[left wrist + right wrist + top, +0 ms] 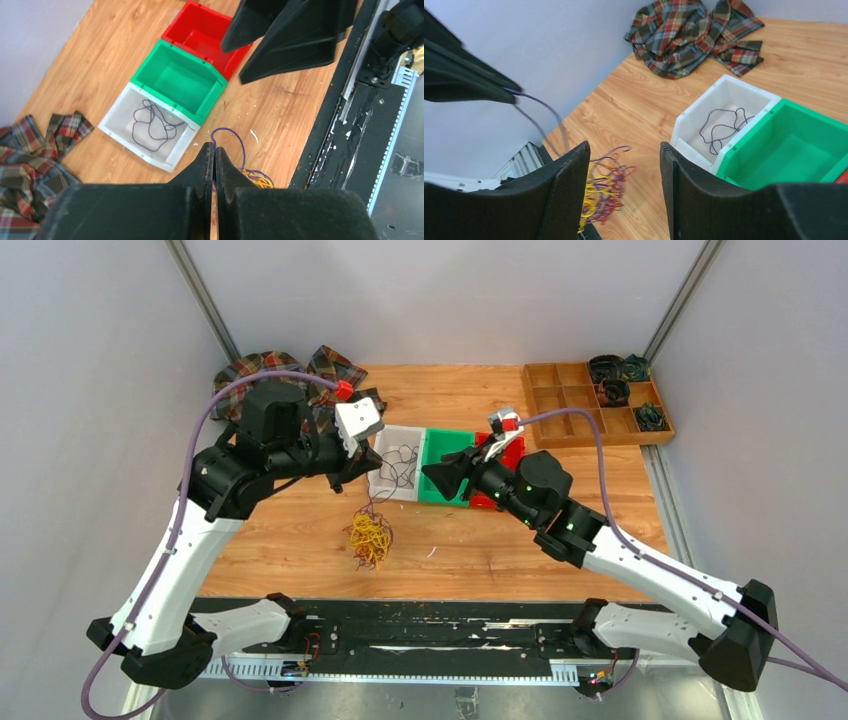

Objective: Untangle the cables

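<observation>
The cables lie as a fist-sized tangle (368, 538) of yellow, purple and dark red wire on the wooden table, in front of the bins. My left gripper (215, 148) is shut on one purple cable (236, 142), which arcs down into the tangle (260, 179). From above, this gripper (345, 480) hangs over the tangle, beside the white bin. My right gripper (624, 150) is open with nothing between its fingers, and the tangle (606, 187) shows below it. The held purple strand (539, 107) crosses the upper left of that view. From above, the right gripper (438, 480) hovers at the green bin's front.
Three bins stand in a row: white (384, 485) with one purple cable (150, 125) inside, green (447, 445), red (508, 455). A plaid cloth (290, 370) lies at the back left. At the back right is a wooden compartment tray (570, 405) holding dark coils.
</observation>
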Robot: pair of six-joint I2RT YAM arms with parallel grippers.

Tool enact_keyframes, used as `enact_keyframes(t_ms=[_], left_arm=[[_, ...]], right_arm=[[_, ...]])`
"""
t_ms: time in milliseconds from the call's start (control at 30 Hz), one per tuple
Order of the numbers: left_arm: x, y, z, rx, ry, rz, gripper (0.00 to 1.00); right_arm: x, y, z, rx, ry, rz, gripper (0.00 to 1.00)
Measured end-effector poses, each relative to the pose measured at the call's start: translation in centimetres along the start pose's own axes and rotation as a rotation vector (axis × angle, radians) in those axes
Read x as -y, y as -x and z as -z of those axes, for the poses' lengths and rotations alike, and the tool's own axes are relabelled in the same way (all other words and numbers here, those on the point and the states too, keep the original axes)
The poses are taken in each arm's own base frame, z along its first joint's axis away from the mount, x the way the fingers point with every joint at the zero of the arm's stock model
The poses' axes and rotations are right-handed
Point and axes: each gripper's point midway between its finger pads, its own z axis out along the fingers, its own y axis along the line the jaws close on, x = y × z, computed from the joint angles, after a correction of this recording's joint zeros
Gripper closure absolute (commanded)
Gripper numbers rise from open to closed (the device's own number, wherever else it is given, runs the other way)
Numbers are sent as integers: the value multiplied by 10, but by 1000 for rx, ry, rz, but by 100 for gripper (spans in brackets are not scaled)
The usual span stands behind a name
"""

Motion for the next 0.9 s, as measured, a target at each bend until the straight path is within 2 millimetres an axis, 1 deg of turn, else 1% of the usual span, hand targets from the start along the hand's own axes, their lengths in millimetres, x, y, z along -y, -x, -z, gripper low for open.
enact_keyframes(t_ms=[100, 200, 267, 367, 467, 533, 733, 833, 900], left_arm=[[-6, -11, -5, -19, 38, 38, 100], [-11, -14, -6, -21, 81, 71, 100], [-14, -13, -5, -10, 108, 88, 100], [-18, -8, -2, 13, 139, 117, 100], [-19, -4, -1, 29, 153, 139, 100], [-19, -4, -1, 32, 157, 153, 100], [-18, -4, -2, 34, 155, 181, 100], [-16, -4, -2, 37, 148, 192, 100], [-14, -3, -2, 41, 140, 197, 100]], right_arm=[[-11, 12, 9, 31, 43, -13, 50], [-26, 17, 13, 43, 106, -21, 51], [-39, 14, 14, 32, 155, -24, 51], [-60, 4, 13, -4, 220, -23, 51], [-79, -3, 4, -37, 269, -21, 50], [-87, -6, -3, -50, 291, -21, 50], [-97, -19, -30, -85, 311, -27, 50], [-96, -27, -42, -104, 303, -32, 50], [-93, -32, -47, -112, 286, -32, 49]])
